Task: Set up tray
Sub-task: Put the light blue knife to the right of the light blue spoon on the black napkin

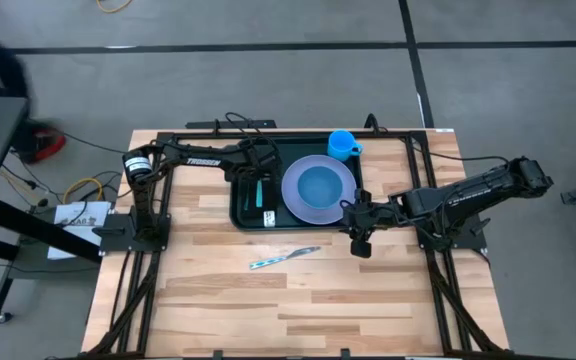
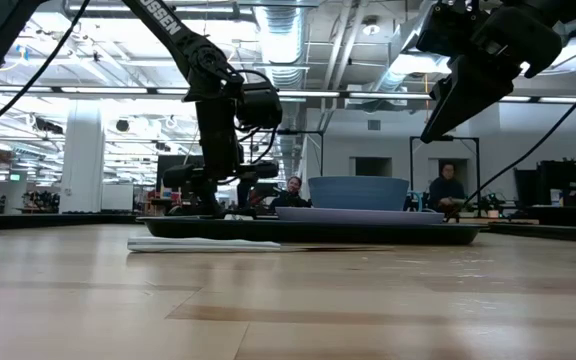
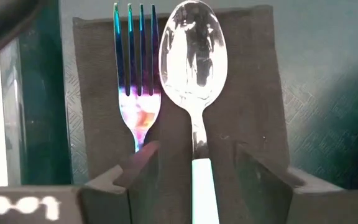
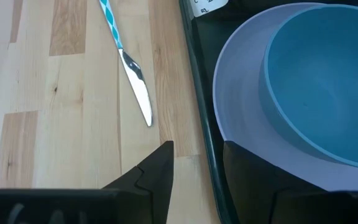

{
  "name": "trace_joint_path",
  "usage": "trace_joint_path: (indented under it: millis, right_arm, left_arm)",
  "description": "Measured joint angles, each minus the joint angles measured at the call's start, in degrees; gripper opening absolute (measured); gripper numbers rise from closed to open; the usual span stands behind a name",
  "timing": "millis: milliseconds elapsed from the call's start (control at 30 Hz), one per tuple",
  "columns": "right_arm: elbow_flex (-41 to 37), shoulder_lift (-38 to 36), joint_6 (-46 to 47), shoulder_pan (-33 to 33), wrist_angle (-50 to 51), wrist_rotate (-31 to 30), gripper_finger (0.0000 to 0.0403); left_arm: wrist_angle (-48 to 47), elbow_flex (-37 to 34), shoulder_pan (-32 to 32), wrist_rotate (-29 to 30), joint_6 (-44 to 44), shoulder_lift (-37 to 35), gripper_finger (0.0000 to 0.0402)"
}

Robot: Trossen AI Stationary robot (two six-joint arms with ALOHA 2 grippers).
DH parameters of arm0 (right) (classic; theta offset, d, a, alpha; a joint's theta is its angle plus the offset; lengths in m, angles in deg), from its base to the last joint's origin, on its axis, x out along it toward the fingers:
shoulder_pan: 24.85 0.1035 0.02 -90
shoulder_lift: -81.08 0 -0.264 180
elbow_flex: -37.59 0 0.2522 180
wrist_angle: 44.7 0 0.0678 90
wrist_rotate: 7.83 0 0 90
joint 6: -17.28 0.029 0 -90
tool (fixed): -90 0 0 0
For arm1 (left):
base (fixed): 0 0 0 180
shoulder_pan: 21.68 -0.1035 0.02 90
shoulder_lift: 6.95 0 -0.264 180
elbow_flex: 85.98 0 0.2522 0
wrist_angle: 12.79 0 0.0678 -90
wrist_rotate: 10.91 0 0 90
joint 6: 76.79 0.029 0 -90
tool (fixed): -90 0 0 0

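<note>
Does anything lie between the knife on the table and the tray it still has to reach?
Nothing visible does. The knife lies on bare wood just in front of the tray, with open table between them. The right claw hovers beside the tray's corner, off to the knife's side, not in that path.

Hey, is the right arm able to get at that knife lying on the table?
Probably yes. The knife lies alone on bare wood beside the tray, with nothing on or around it. The right tool hovers nearby, open and empty.

Spoon (image 3: 194,74) handle end cut off by frame edge btwn left pincer (image 3: 194,180) fingers; bowl (image 4: 328,81) in view.
</note>
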State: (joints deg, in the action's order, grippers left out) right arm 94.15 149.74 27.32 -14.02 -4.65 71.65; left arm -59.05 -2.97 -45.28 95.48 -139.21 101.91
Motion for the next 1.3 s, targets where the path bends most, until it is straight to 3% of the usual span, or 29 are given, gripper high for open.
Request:
trace_joint_path:
  millis: [467,800,1000,1300]
  right_arm:
    - [0.02,0.0,-0.02,0.02,-0.01,0.0,0.0134]
    - [0.02,0.0,-1.06,0.02,0.01,-0.01,0.0134]
    - [0.02,0.0,-1.14,0.0,0.01,0.0,0.0133]
    - [0.02,0.0,-1.55,0.0,0.19,0.0,0.0134]
  left_arm:
    - [-0.88,-0.01,0.15,-11.06,6.36,-0.23,0.0199]
    - [-1.09,0.01,4.06,-9.19,11.39,-6.32,0.0199]
    - [-1.01,0.01,9.17,-4.98,16.16,-12.41,0.0199]
    - [0.29,0.03,20.6,-3.94,31.79,-17.61,0.0199]
